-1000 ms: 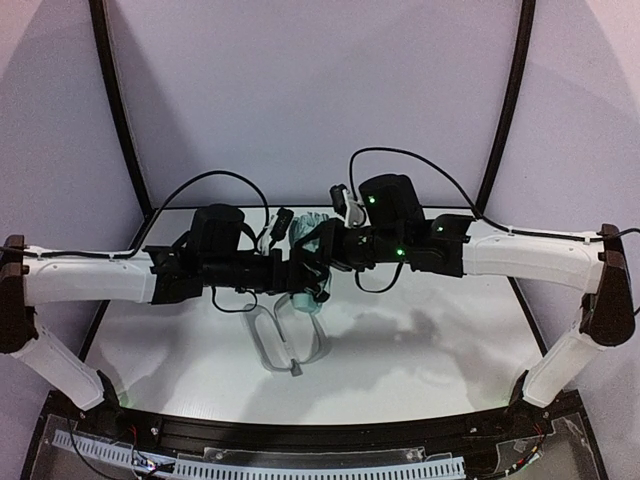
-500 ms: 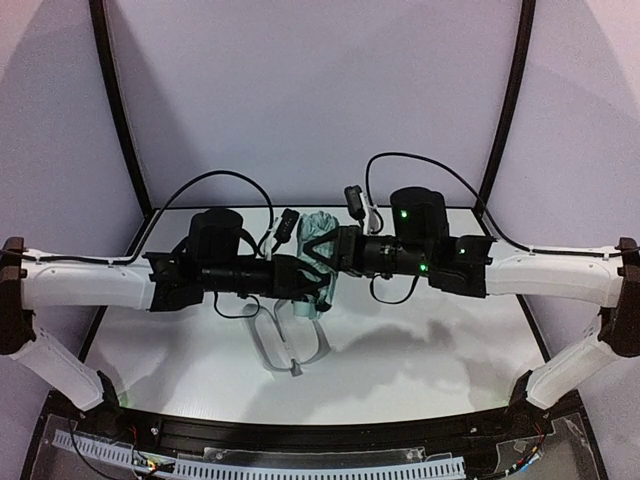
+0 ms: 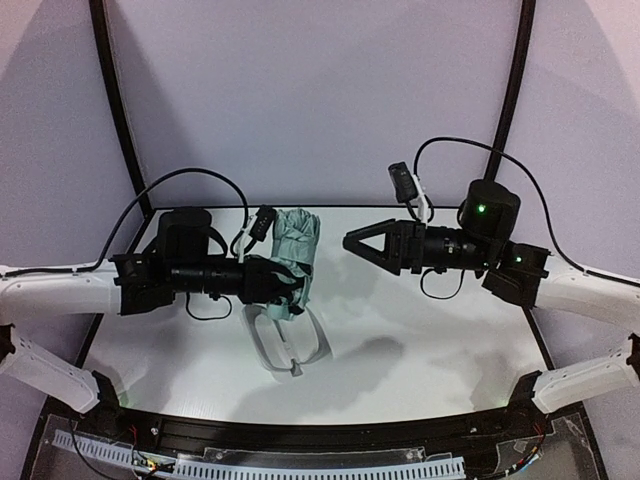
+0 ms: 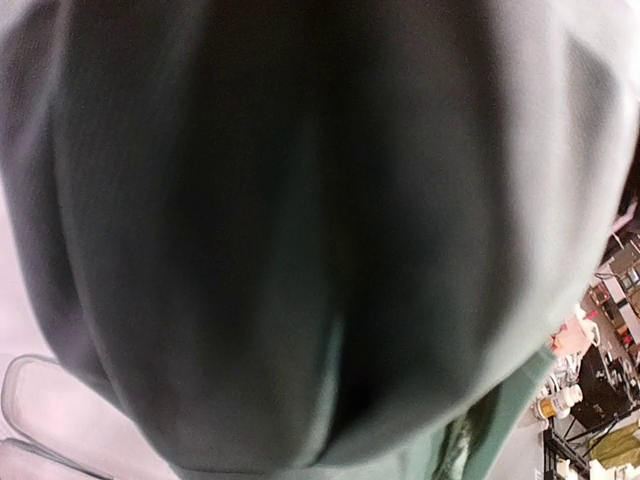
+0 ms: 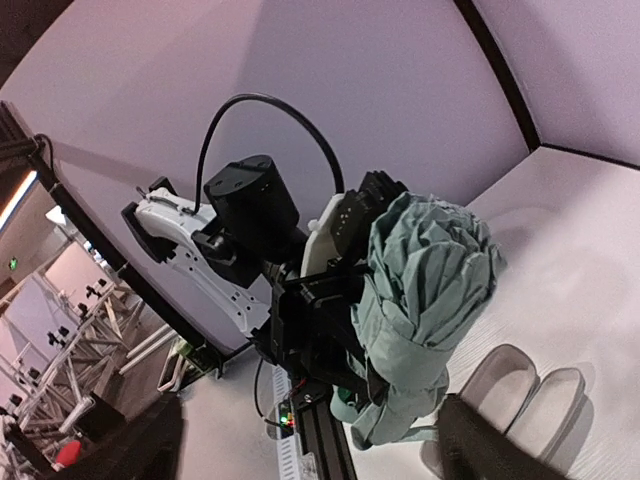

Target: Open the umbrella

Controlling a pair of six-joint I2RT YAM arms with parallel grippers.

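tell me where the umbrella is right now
In the top view the umbrella is left of centre, folded, gripped by the left end effector above the table; the open hard case lies just on its near side.

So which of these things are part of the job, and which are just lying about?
Part of the job:
- the umbrella, folded
- the left gripper, clamped on it
- the right gripper, open and apart from it

Just lying about:
- the pale case on the table
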